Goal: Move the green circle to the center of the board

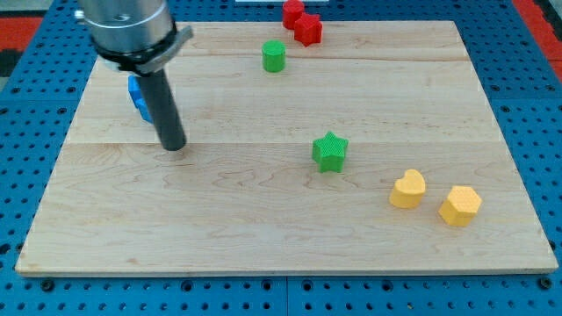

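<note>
The green circle (274, 55) stands near the view's top, a little left of the middle of the wooden board (263, 219). My tip (174, 147) rests on the board at the view's left, well below and to the left of the green circle, apart from it. A blue block (138, 97) sits just left of the rod, partly hidden behind it. A green star (330, 151) lies right of the board's middle.
Two red blocks (300, 21) sit at the top edge, right of the green circle. A yellow heart (408, 189) and a yellow hexagon (460, 205) lie at the lower right. A blue pegboard (536, 79) surrounds the board.
</note>
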### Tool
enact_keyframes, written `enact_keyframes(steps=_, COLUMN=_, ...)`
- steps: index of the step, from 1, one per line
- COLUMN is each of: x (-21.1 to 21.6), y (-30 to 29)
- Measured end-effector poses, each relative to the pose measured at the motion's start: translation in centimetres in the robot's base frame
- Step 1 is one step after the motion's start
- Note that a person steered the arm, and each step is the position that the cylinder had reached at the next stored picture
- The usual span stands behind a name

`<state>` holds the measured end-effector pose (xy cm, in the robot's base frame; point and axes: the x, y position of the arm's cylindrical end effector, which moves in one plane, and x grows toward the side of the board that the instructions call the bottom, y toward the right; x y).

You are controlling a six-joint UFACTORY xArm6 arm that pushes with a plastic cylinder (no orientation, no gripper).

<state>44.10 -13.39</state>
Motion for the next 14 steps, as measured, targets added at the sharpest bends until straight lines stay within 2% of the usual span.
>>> enact_keyframes(steps=1, x=-3.8, y=0.0)
enact_keyframes(steps=3, x=-4.7, y=-3.1)
enact_keyframes(steps=4, x=-7.7, y=2.8)
enact_keyframes(steps=5, x=-15.5, y=3.1)
enact_keyframes(steps=6, x=-21.4, y=3.9)
enact_keyframes(steps=7, x=-22.1, y=7.3)
enact_keyframes(steps=8, x=-21.3, y=13.3)
enact_keyframes(steps=11, x=-15.9, y=9.7)
enact_keyframes(steps=12, x=-15.9, y=5.3)
enact_keyframes(steps=13, x=-14.0, y=4.6)
enact_keyframes(steps=14, x=-13.4, y=8.7)
